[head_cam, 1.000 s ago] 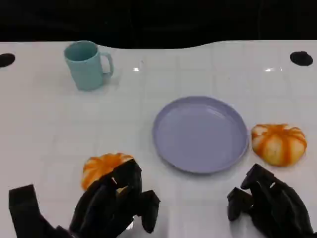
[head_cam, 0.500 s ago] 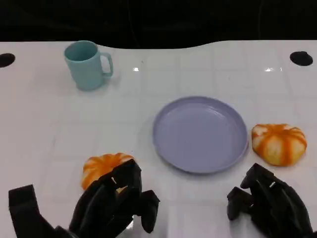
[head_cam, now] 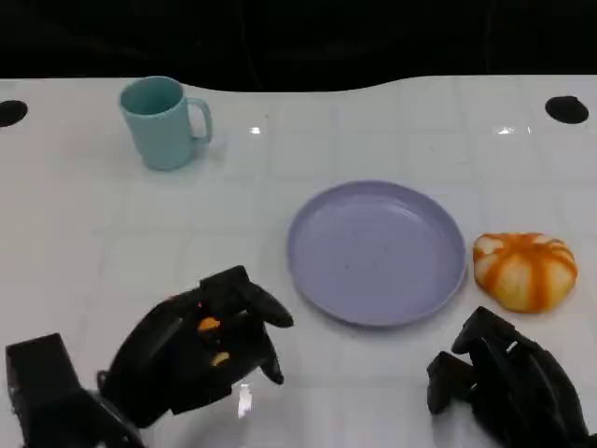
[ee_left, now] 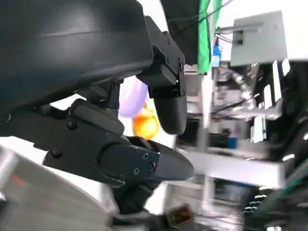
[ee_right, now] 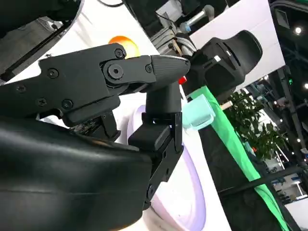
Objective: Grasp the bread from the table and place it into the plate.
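Left hand point(head_cam: 201, 350) is opening its matte black fingers over the orange bread point(head_cam: 210, 326), which is mostly hidden, so can't tell if it's gripped. Right hand point(head_cam: 504, 383) is sitting curled and holding nothing. Smooth round lilac plate point(head_cam: 373, 252) is lying just beyond, another glossy bun point(head_cam: 524, 271) beside it

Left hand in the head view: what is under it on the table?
Under the left hand small orange patches of bread show between the black fingers. The rest of that bread is covered, so its shape and whether it is off the table cannot be told.
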You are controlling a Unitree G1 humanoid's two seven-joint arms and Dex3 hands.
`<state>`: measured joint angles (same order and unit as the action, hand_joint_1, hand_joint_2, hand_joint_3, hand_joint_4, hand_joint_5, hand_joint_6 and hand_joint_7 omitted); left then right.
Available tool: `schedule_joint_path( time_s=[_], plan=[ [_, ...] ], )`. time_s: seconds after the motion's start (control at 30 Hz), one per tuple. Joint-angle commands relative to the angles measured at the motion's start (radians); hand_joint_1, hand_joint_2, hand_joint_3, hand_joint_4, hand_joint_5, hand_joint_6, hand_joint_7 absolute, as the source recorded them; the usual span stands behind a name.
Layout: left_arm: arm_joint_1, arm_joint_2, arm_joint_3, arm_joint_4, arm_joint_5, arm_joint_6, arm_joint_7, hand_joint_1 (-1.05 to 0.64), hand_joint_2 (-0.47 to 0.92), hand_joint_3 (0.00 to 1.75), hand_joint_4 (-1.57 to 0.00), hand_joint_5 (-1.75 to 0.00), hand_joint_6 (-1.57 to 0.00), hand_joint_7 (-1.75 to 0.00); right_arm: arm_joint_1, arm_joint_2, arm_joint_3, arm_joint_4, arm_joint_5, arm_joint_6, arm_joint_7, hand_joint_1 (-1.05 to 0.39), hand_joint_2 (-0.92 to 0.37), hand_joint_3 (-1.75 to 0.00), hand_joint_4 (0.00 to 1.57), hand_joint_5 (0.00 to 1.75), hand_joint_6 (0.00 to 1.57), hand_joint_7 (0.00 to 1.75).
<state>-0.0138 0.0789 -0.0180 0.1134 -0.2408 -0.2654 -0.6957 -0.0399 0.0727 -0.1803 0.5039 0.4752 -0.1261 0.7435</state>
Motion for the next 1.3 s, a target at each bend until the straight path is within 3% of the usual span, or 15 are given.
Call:
schedule_joint_path(
  time_s=[0.03, 0.2, 0.43, 0.77, 1.0, 1.27, 1.3],
  plan=[
    [-0.029, 0.148, 0.001, -0.078, 0.184, -0.074, 0.052, -0.81, 0.92, 0.19, -0.38, -0.9, -0.34, -0.44, 0.007, -0.005, -0.002, -0.005, 0.002, 0.002, -0.005, -0.57, -0.92, -0.25, 0.79, 1.65, 0.68, 1.42],
    [-0.044, 0.298, -0.009, -0.176, 0.503, -0.139, 0.17, -0.83, 0.92, 0.16, -0.32, -0.62, -0.38, -0.16, 0.006, -0.003, -0.003, -0.003, 0.008, 0.007, 0.001, -0.56, -0.92, -0.24, 0.78, 1.64, 0.69, 1.41],
    [-0.068, 0.409, -0.076, -0.288, 0.946, -0.094, 0.312, -0.88, 0.92, 0.13, -0.29, -0.51, -0.37, -0.06, 0.013, -0.004, -0.002, -0.015, 0.009, 0.023, -0.001, -0.55, -0.92, -0.22, 0.79, 1.64, 0.7, 1.39],
    [-0.13, 0.395, -0.211, -0.223, 1.184, 0.044, 0.361, -0.83, 0.88, 0.0, -0.38, -0.35, -0.4, -0.01, 0.025, -0.003, 0.002, -0.029, 0.005, 0.017, -0.001, -0.56, -0.92, -0.24, 0.78, 1.66, 0.7, 1.39],
    [-0.242, 0.368, -0.338, -0.015, 1.241, 0.131, 0.339, -0.74, 0.87, 0.0, -0.4, -0.26, -0.38, 0.0, 0.023, -0.009, -0.005, -0.034, 0.008, 0.03, -0.01, -0.55, -0.92, -0.23, 0.79, 1.68, 0.72, 1.38],
    [-0.369, 0.326, -0.448, 0.328, 1.229, 0.115, 0.494, -0.67, 0.84, 0.01, -0.51, -0.18, -0.44, -0.02, 0.021, -0.011, -0.004, -0.029, 0.005, 0.028, -0.002, -0.56, -0.92, -0.23, 0.78, 1.69, 0.71, 1.39],
    [-0.382, 0.322, -0.456, 0.374, 1.215, 0.092, 0.529, -0.57, 0.87, 0.01, -0.58, -0.26, -0.51, -0.03, 0.023, -0.009, -0.005, -0.031, 0.007, 0.029, -0.002, -0.56, -0.92, -0.24, 0.78, 1.69, 0.71, 1.4]
  ],
)
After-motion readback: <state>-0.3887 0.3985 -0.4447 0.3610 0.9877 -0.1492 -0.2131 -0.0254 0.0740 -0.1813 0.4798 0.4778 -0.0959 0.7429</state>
